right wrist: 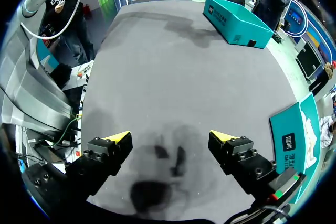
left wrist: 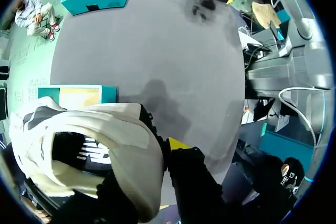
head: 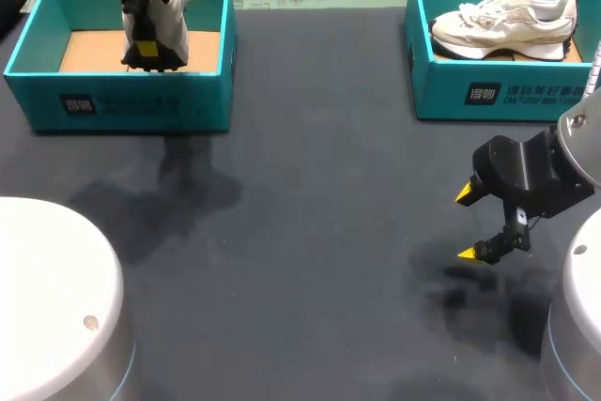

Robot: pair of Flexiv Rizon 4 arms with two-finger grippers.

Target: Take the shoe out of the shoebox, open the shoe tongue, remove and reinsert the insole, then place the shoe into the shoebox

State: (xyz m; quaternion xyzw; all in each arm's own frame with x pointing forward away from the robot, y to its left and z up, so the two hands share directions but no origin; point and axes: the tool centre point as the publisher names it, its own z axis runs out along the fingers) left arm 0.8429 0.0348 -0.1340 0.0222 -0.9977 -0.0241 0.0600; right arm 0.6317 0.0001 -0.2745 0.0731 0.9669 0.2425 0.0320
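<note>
Over the left shoebox (head: 131, 100), the left fingers (left wrist: 178, 144) grip a white shoe (left wrist: 100, 145), while the right fingers (right wrist: 118, 137) hang spread above the worktop (head: 310, 185).

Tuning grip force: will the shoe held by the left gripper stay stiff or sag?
The shoe probably sags somewhat: its soft white upper bulges around the left gripper. Pinched only at its collar, over the shoebox, it may swing. The dark sole likely stays stiff.
</note>
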